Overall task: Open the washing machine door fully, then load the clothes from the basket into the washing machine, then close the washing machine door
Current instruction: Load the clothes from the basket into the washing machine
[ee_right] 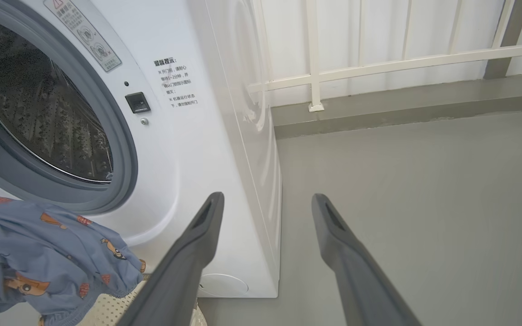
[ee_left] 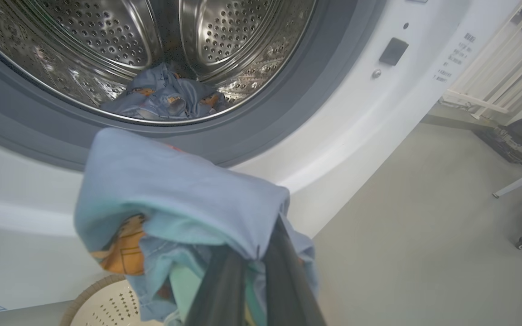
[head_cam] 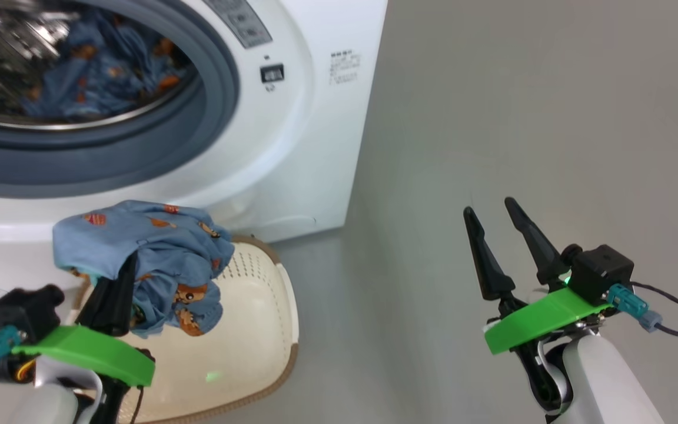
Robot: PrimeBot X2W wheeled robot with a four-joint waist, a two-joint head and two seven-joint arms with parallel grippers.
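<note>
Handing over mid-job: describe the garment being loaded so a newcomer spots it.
Start at the white washing machine. Below its grey rubber ring, above the cream basket, a blue bear-print garment hangs from the left fingers. Its lookalike lies inside the drum; this one is outside.

We see the washing machine (head_cam: 309, 153) cased in smooth, glossy white panel; its drum (ee_left: 224, 40) is shiny perforated metal, its gasket (head_cam: 221, 100) matt grey rubber. The clothes (head_cam: 156, 247) are soft printed cloth. The basket (head_cam: 256, 318) is smooth cream plastic. The floor (head_cam: 521, 118) is matt grey.
</note>
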